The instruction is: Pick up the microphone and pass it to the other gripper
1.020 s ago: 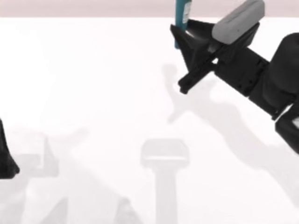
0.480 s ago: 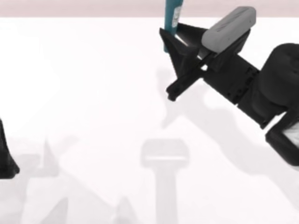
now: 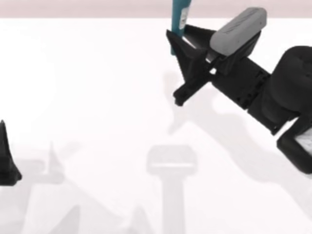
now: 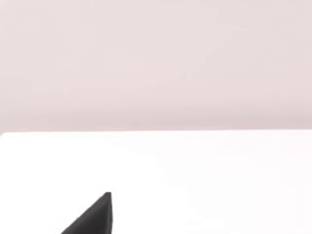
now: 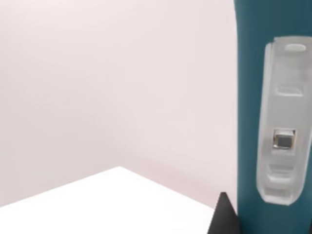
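Presently, your right gripper [image 3: 181, 46] pinches the microphone [image 3: 179, 19] (teal handle upright) at the far edge of the surface [image 3: 97, 87]; your left gripper [image 3: 6, 156] sits parked near left, finger spread untellable.

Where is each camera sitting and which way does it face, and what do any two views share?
Top view: above the table, looking down; shows the right end effector shut on the microphone, the left end effector at the left edge.
Left wrist view: looks across the table toward the wall; one fingertip shows.
Right wrist view: close on the microphone's switch panel.
Shared: top and right wrist views both show the microphone.
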{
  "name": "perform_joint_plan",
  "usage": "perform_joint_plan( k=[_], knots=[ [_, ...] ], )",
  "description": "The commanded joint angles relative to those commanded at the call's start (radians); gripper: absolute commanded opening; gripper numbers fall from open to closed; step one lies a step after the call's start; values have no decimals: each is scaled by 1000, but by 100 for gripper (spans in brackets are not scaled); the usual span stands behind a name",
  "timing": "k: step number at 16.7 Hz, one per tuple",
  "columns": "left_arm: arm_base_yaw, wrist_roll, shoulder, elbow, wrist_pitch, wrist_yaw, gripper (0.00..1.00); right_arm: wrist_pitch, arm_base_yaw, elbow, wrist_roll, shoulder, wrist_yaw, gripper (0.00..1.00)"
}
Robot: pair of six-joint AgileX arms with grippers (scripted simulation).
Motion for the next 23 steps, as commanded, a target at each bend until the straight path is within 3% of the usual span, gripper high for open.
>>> perform_joint_plan(
  k=[4,12,16,19,23],
  knots=[
    [-56,20,193,131,76,125,100,0,0,0,0,0,0,0],
    [-214,72,832,488,275,476,100,0,0,0,0,0,0,0],
    [-279,93,1064,636,361,619,100,0,0,0,0,0,0,0],
    [-308,106,1171,708,404,683,100,0,0,0,0,0,0,0],
    [-314,109,1192,724,414,697,100,0,0,0,0,0,0,0]
  ],
)
